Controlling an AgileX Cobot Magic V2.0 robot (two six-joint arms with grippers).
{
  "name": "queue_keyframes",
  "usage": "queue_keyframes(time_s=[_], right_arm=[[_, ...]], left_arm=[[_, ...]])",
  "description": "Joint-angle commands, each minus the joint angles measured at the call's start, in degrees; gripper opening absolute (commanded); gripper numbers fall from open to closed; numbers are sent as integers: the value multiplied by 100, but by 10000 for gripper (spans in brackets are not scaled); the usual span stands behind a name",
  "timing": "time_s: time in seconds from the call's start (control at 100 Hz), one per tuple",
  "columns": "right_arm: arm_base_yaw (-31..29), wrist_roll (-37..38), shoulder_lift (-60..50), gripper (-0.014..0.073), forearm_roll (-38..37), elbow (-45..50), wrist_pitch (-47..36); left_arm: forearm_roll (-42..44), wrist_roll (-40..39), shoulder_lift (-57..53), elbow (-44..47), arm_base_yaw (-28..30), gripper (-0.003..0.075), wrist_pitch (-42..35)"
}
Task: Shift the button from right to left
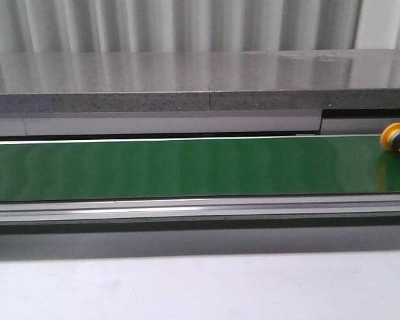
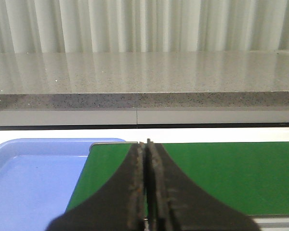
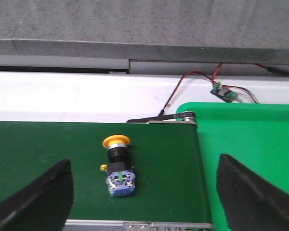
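Observation:
The button (image 3: 119,166) lies on its side on the green conveyor belt (image 3: 48,144), near the belt's right end. It has an orange mushroom cap, a black body and a blue block at its base. In the front view the button (image 1: 397,139) shows at the far right edge of the belt (image 1: 187,167). My right gripper (image 3: 143,166) hangs above it, open, one black finger on each side and nothing touching. My left gripper (image 2: 148,142) is shut and empty over the belt's left end. Neither gripper appears in the front view.
A blue tray (image 2: 29,178) sits beyond the belt's left end and a green tray (image 3: 250,139) beyond its right end. A small circuit board (image 3: 225,92) with red and black wires lies behind the green tray. A grey stone ledge (image 1: 187,80) runs along the back.

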Motion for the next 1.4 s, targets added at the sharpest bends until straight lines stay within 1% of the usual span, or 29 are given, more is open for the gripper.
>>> queue_keyframes(time_s=[0.0,0.05,0.12,0.19,0.31,0.38,0.45,0.5,1.34,1.39], right_arm=[[165,-91,-283,584,53,54,-328],[184,-91,-385,554,53,190,-280],[184,-91,-496,477,53,356,-264],[184,-91,-577,363,92,450,-255],[184,-91,-629,127,127,456,-233],[184,-91,-629,13,145,456,-238],[184,-91,-629,-76,152,456,-238],[184,-91,-629,-64,159,456,-238],[184,-91,-629,-68,164,456,-238],[184,-91,-629,-68,164,456,-238]], left_arm=[[-30,-46,-201,140,-54,-20,-489],[-30,-46,-201,140,-54,-20,-489],[-30,-46,-201,140,-54,-20,-489],[-30,-46,-201,140,-54,-20,-489],[-30,-46,-201,140,-54,-20,-489],[-30,-46,-201,140,-54,-20,-489],[-30,-46,-201,140,-54,-20,-489],[-30,-46,-201,140,-54,-20,-489],[-5,-46,-201,140,-54,-20,-532],[-5,-46,-201,115,-54,-20,-445]])
